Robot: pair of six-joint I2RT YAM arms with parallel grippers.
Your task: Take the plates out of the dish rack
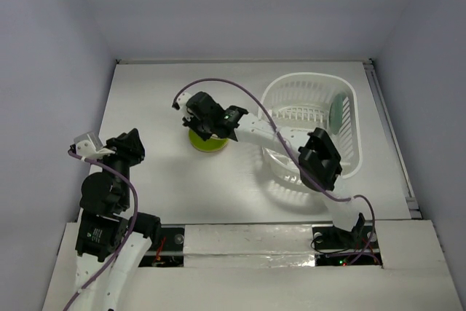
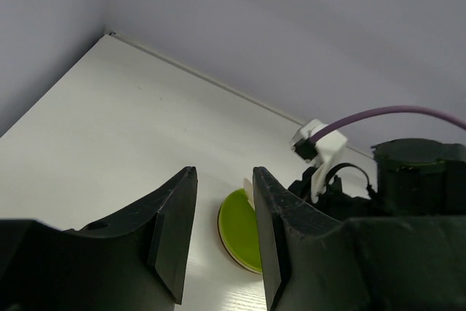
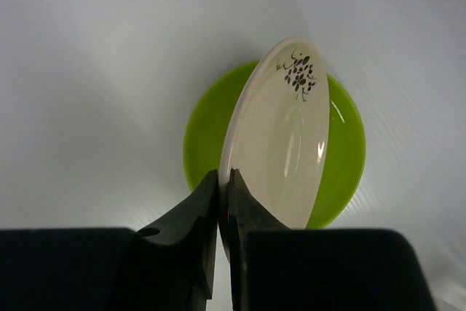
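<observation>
My right gripper [image 3: 223, 180] is shut on the rim of the cream-beige plate [image 3: 280, 136], which it holds tilted just above the lime green plate [image 3: 342, 151] lying on the table. The green plate also shows in the top view [image 1: 207, 143] and in the left wrist view [image 2: 240, 231], with an amber rim under it. The white dish rack [image 1: 349, 107] stands at the right with the teal plate [image 1: 336, 111] upright inside. My left gripper [image 2: 224, 180] is open and empty at the left; in the top view [image 1: 133, 143] it is well apart from the plates.
White walls enclose the table on three sides. A purple cable [image 1: 247, 96] arcs over the right arm. The table's right edge has a metal rail [image 1: 389, 129].
</observation>
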